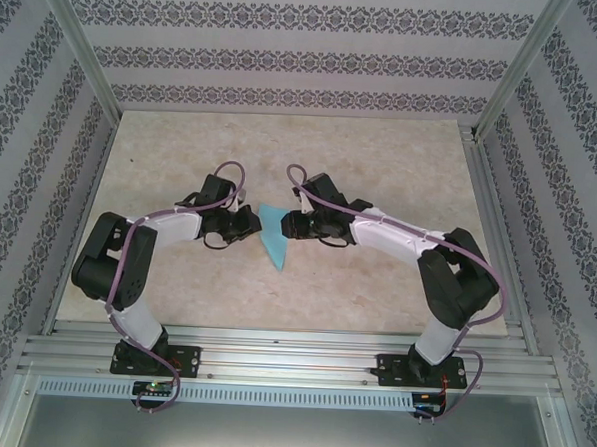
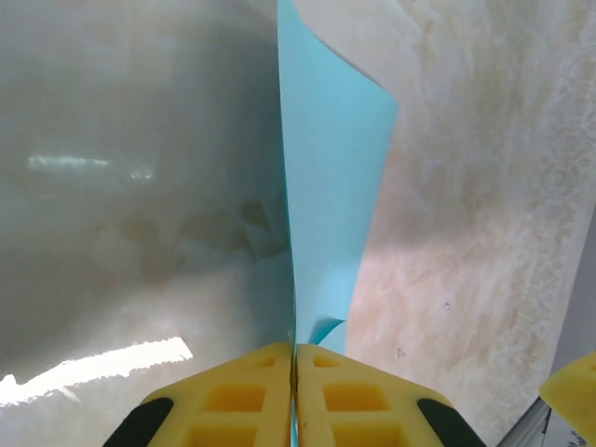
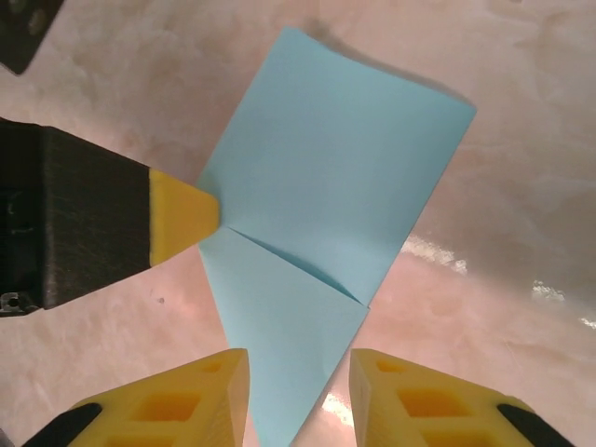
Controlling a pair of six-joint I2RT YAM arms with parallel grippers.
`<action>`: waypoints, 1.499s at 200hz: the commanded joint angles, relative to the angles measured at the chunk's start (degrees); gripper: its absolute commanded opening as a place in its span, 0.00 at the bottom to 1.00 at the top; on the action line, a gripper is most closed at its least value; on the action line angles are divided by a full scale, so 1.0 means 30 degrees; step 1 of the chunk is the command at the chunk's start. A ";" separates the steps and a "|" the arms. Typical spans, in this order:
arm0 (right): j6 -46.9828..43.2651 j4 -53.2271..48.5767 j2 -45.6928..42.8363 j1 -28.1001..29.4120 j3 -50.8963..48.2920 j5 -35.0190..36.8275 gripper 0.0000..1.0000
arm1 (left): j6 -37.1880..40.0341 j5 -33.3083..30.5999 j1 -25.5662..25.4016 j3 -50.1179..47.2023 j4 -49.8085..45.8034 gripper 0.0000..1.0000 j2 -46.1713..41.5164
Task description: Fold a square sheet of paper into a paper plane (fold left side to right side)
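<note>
a pale marbled table (image 1: 182, 157) sits between walls (image 1: 287, 68) papered in dark floral stripes; from above, both arms bend inward and meet at a folded blue paper (image 1: 274, 244) near the table's middle, left claw (image 1: 250, 224) at its left edge, right claw (image 1: 286, 225) at its right. the left wrist camera has its yellow fingers (image 2: 242, 391) pressed together on the paper's edge, the sheet rising ahead of them. the right wrist camera has its own fingers spread apart, the paper's pointed end lying between them, a diagonal crease crossing the sheet, the left claw's tip touching its side
</note>
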 commanded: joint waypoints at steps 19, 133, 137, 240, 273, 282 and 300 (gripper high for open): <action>-0.0906 0.0330 -0.1280 0.3232 -0.1688 0.3209 0.37 | -0.3469 -0.0764 -0.1213 -0.1633 0.1517 0.09 -0.1380; -0.2696 -0.0624 0.1783 0.4933 0.0005 0.4981 0.39 | -0.3914 -0.1290 -0.1553 -0.1420 0.0477 0.09 -0.2324; -0.2702 -0.0611 0.1827 0.4940 0.0022 0.4937 0.40 | -0.3888 -0.1298 -0.1543 -0.1381 0.0469 0.09 -0.2297; -0.2758 -0.0950 0.2686 0.4942 0.0447 0.5484 0.28 | -0.3490 -0.1298 -0.1525 -0.1067 0.0208 0.13 -0.2024; -0.2937 -0.1160 0.2572 0.4946 0.0377 0.5299 0.25 | -0.2501 -0.1917 -0.1512 -0.0586 -0.1206 0.31 -0.2357; -0.2936 -0.1182 0.2565 0.4938 0.0287 0.5260 0.25 | -0.2131 -0.2128 -0.1416 -0.0380 -0.1762 0.36 -0.2565; -0.2966 -0.1194 0.2535 0.4917 0.0204 0.5209 0.24 | -0.1539 -0.2433 -0.1144 -0.0088 -0.2729 0.45 -0.3086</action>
